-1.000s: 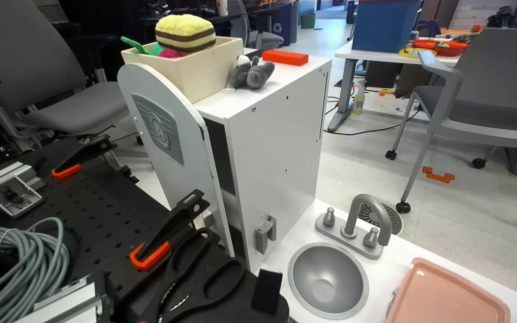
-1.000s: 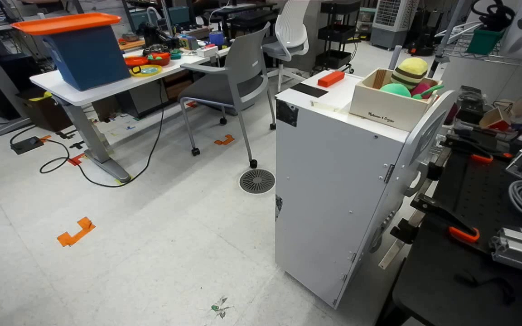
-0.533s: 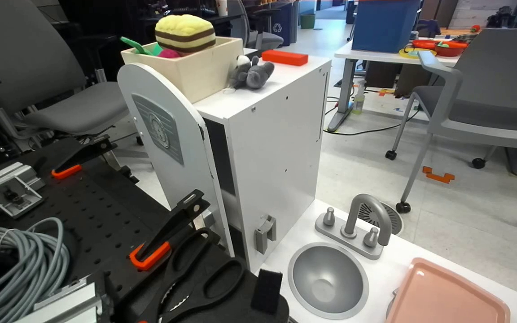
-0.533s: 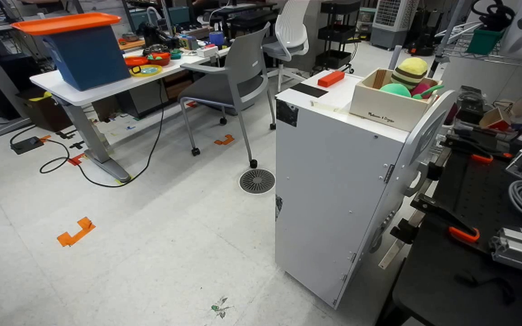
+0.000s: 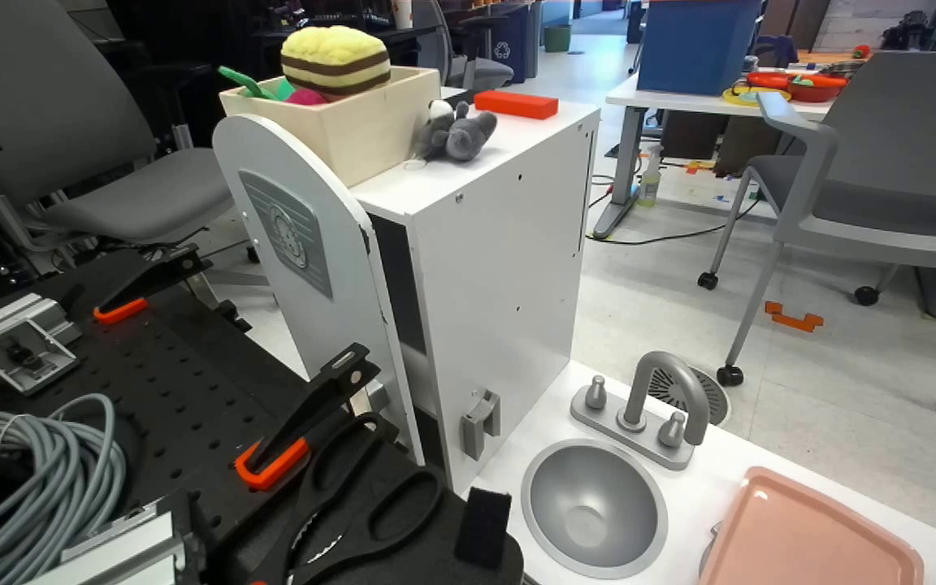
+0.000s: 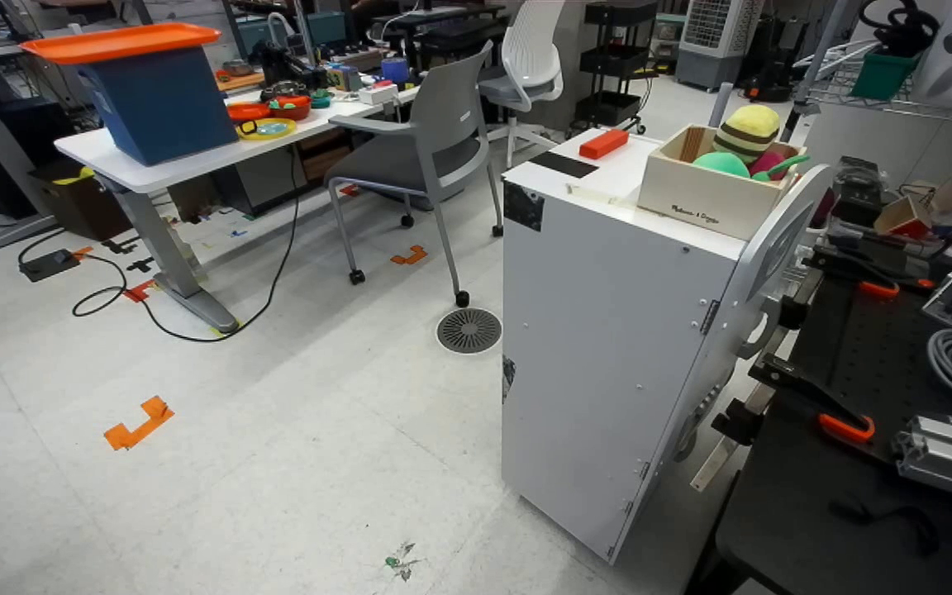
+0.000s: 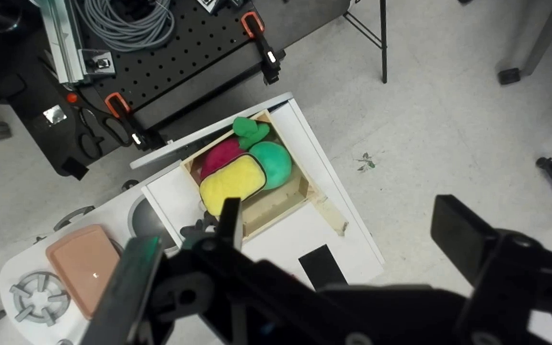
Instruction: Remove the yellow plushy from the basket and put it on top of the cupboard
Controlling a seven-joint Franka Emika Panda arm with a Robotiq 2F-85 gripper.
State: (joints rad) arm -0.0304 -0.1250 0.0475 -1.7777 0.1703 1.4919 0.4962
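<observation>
The yellow plushy with dark stripes sits on top of other soft toys in the beige basket, rising above its rim. It also shows in an exterior view and in the wrist view. The basket stands on the flat top of the white cupboard, at the end by the grey-panelled door; both also show in an exterior view, the basket and the cupboard. My gripper shows only in the wrist view, open and empty, high above the cupboard top. Its left finger overlaps the basket's edge in that view.
Green and magenta soft toys lie in the basket. A grey toy and a red block lie on the cupboard beside it. A black worktable with clamps adjoins the door side; a toy sink adjoins the cupboard.
</observation>
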